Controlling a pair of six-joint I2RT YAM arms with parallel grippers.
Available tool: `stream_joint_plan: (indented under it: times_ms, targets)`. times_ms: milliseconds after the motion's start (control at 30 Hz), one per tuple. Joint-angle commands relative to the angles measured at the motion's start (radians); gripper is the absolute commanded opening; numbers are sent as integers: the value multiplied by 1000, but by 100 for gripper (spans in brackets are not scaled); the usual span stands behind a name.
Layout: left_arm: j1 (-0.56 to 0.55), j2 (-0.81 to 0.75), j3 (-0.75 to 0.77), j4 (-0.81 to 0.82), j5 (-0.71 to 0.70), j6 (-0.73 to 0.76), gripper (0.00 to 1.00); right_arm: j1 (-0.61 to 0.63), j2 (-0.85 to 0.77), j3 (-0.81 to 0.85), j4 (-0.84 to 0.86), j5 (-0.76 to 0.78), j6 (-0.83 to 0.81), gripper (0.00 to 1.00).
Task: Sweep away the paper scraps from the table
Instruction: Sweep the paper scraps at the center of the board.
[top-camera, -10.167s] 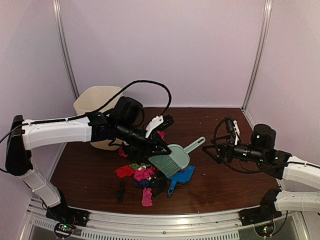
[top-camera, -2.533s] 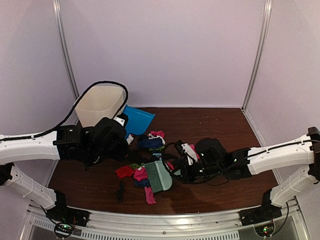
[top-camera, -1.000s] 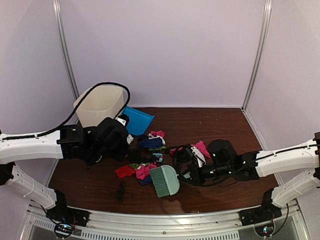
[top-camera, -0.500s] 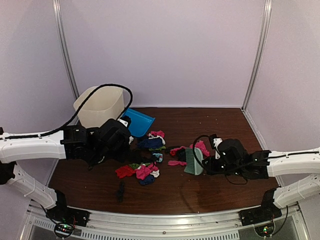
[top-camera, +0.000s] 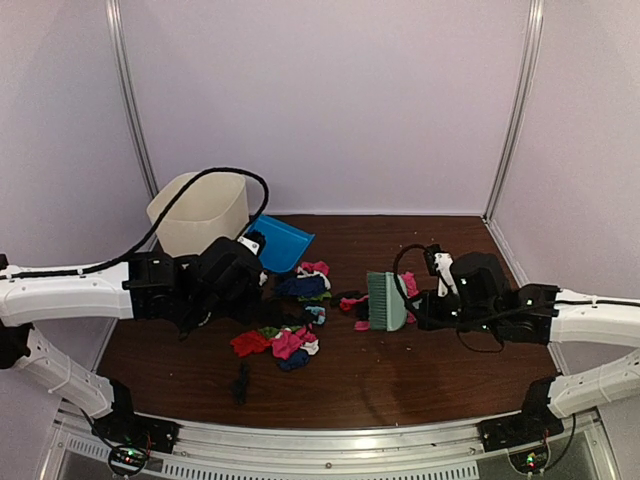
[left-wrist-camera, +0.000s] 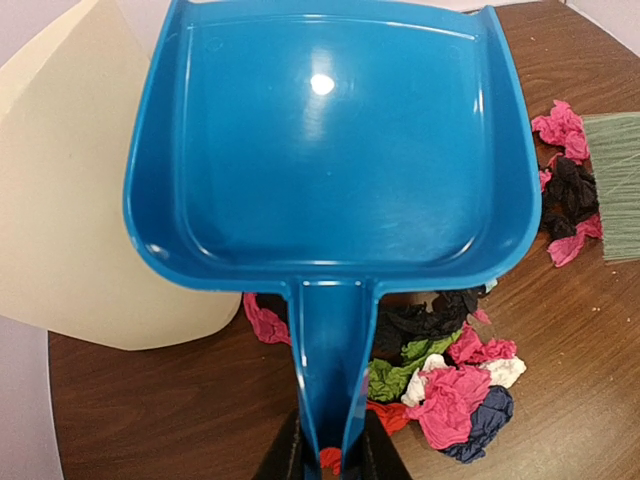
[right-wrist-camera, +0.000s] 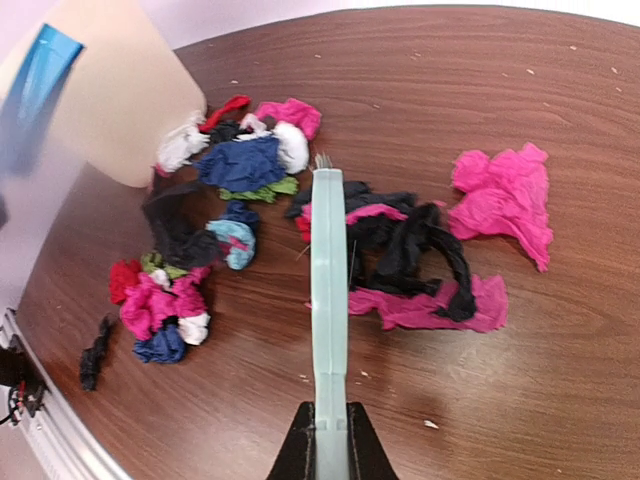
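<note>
The left pincer (left-wrist-camera: 332, 455) pinches the handle of the blue dustpan (left-wrist-camera: 330, 150), holding it raised beside the cream bin (top-camera: 200, 210), at ten o'clock of the paper scraps (top-camera: 290, 343). The right pincer (right-wrist-camera: 328, 440) clamps the pale green hand brush (right-wrist-camera: 329, 280) at their three o'clock edge, likely to push them across the counter (top-camera: 440, 370) panward.

Left arm (top-camera: 70, 290): a long white plastic shell is running into bulky black joint housings.
Right arm (top-camera: 600, 322): a white shell is ending in a black wrist block, and a small white bracket is sitting on top of it.
Cable (top-camera: 215, 175): a thin black cord is arching off the left arm.
Bases (top-camera: 128, 440): black mounts are glowing with tiny red and green lights.
Left gripper (left-wrist-camera: 330, 455): two dark tapered fingers are showing at the bottom edge.
Right gripper (right-wrist-camera: 328, 445): matching black wedge-shaped fingers are showing.
</note>
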Motion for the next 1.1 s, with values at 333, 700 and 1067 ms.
stream_joint_plan:
  times_ms: [333,700,1067]
  targets:
    - [6,-41,-85,140,2,74,0,-9,320,255,186,5,41,0]
    - [6,-61,-121,141,31,92,0,-108,566,302,275,-81,69,0]
    - [5,-71,-130,166,100,116,0,-156,315,95,107,63,56,0]
